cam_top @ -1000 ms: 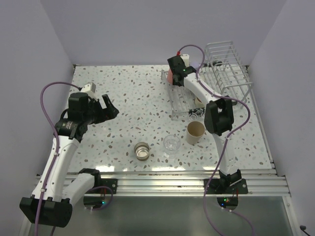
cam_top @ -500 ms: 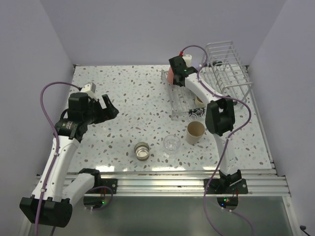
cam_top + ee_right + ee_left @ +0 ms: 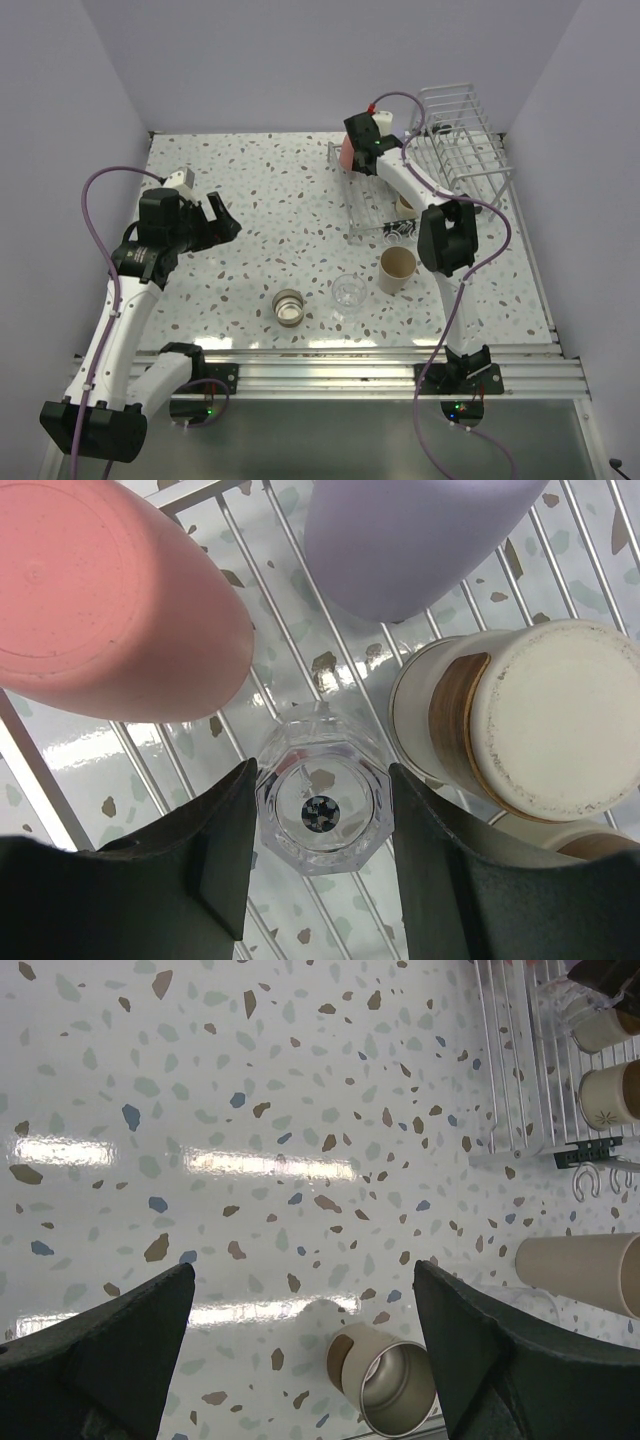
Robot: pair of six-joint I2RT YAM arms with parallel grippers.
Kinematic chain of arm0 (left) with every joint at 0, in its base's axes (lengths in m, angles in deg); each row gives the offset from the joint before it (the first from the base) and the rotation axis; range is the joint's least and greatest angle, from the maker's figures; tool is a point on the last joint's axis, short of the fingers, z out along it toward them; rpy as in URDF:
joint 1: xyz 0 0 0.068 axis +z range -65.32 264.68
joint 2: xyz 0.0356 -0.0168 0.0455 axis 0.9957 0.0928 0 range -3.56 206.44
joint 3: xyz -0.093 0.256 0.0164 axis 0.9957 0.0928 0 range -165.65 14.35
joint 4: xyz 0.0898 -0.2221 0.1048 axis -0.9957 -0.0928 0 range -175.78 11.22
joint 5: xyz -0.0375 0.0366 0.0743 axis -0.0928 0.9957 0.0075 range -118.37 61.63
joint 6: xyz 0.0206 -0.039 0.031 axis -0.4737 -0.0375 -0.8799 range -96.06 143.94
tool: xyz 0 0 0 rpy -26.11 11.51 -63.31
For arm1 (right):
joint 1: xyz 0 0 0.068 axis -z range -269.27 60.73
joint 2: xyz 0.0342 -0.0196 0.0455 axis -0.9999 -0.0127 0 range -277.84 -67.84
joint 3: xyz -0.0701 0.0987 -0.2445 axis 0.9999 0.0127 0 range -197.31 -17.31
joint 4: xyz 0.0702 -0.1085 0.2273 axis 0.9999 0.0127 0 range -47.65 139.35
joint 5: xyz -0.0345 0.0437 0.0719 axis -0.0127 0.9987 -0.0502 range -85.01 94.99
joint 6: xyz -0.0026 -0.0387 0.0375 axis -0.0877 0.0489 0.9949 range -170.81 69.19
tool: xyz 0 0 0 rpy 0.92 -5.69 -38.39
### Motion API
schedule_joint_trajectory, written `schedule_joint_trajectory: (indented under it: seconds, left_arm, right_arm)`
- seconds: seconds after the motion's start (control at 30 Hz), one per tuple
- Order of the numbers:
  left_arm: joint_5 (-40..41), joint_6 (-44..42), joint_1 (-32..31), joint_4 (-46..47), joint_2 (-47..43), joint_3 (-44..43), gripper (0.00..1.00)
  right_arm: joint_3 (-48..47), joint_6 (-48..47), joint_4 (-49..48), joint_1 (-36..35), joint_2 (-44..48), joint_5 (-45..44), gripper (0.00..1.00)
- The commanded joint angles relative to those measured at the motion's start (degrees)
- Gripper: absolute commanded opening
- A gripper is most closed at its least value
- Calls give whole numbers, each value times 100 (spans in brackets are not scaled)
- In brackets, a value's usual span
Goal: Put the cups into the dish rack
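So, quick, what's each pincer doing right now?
Left pincer: open, holding nothing.
Right pincer: closed on a clear cup, over the dish rack.

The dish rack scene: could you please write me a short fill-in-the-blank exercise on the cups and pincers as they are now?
1. The held cup in the right pincer is neither coloured nor metallic but ___.
2. The left pincer is ___ and holds nothing.
3. Outside the dish rack, ___ cups stand on the table: the metallic cup, the transparent cup and the beige cup.
Missing words: clear; open; three.
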Motion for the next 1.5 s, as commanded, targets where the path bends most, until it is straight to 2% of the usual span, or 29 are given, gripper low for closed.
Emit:
schedule_joint_trajectory:
  seconds: [0.0,0.37,0.8,1.1,1.13,1.17,1.3,1.37,1.4,1.47]
  left_arm:
    - [76,-149,33,105,-59,11,93]
    - [23,-132,42,175,-6,28,93]
    - [-3,-149,33,175,56,55,93]
    - [41,-158,33,167,38,63,93]
    - [32,-149,33,167,38,63,93]
    - [32,-141,33,175,38,72,93]
    - [-20,-149,33,176,47,63,93]
    - [-38,-149,33,193,47,63,93]
    - [-38,-149,33,184,38,63,93]
    - [-47,-149,42,184,38,46,93]
  right_arm:
    - [-298,313,15,-137,318,215,0]
    - [-508,313,68,-182,397,162,0]
    - [-140,629,-275,-305,336,461,0]
    - [-96,603,-161,-392,318,540,0]
    - [-122,594,-117,-384,309,557,5]
    - [-140,577,-99,-384,318,610,17]
    - [-105,533,-55,-410,353,654,48]
    - [-78,515,-55,-419,380,654,54]
    - [-70,506,-55,-427,397,646,63]
    - [-61,480,-38,-436,441,628,70]
